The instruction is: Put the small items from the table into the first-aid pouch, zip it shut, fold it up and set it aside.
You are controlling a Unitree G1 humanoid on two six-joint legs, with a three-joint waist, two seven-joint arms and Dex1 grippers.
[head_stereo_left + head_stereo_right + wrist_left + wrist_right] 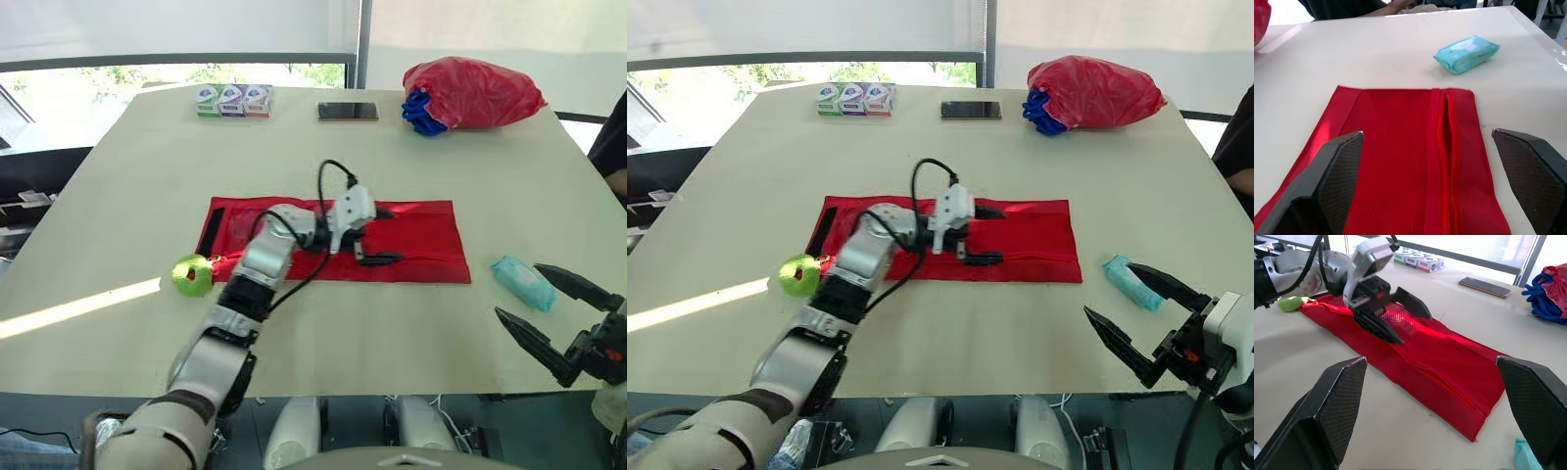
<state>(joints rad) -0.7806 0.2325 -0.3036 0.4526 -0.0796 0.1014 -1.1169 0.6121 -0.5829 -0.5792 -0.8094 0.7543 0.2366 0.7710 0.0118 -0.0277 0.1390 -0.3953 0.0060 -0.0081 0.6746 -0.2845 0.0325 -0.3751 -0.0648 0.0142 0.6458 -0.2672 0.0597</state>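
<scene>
Right wrist view: wipes pkt [1522,456] (cropped)

I count two grippers of mine: left gripper [385,235] and right gripper [1110,290]. Under the left jaws there is one pouch [421,240]. Just beside the right jaws there is one teal pack [523,282]. Behind the left jaws, one green ball [192,275]. Far beyond both jaws: three small boxes [234,100], one phone [347,111], one red bag [472,92].
</scene>
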